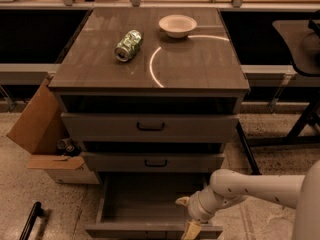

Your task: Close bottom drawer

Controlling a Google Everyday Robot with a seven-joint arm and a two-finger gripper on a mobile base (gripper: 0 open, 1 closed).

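Observation:
The bottom drawer (135,204) of the grey-brown cabinet is pulled out, showing its plain grey box interior; its front panel (130,231) lies along the lower edge of the view. My gripper (189,223) reaches in from the right on a white arm and sits at the right end of that front panel, over the drawer's front right corner. One pale finger (191,230) points down at the panel and another juts left over the interior. The top drawer (150,127) and middle drawer (155,162) above are shut.
A crushed green can (128,45) and a white bowl (177,25) lie on the cabinet top. An open cardboard box (45,134) stands on the floor to the left. A black bar (31,219) lies at lower left. A dark table leg (300,119) is at right.

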